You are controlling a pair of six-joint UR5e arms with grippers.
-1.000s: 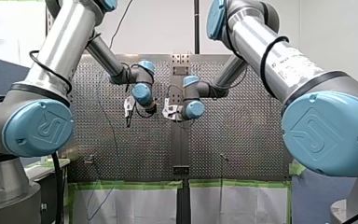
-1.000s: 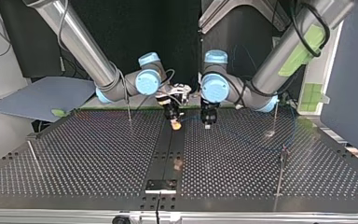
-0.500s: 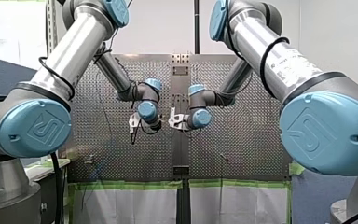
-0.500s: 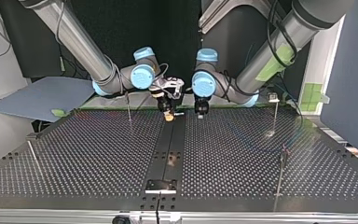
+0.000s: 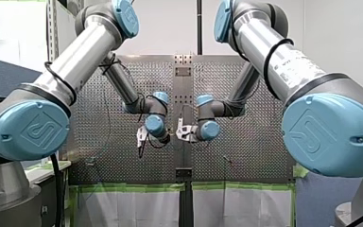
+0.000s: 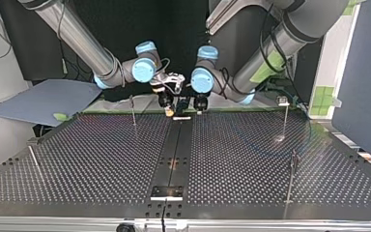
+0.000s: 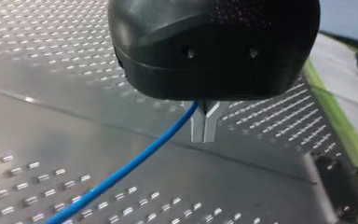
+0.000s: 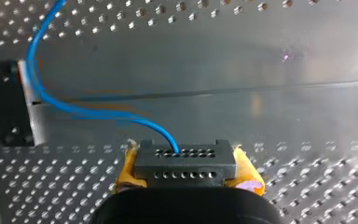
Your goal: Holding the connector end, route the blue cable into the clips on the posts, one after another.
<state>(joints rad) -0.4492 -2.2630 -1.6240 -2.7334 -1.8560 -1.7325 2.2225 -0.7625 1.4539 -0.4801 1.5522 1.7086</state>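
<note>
Right gripper clamps black connector between yellow pads, above arms' end of dark centre strip of surface. Blue cable leaves connector, loops across strip. Left gripper just beside strip, metal fingers closed, cable pinched at their base. Posts stand either side of strip, well apart; no cable seen at any. Judgement: routing not yet begun, every clip left.

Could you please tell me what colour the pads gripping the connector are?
Yellow pads, clearest in the right wrist view, on either side of the dark connector.
</note>
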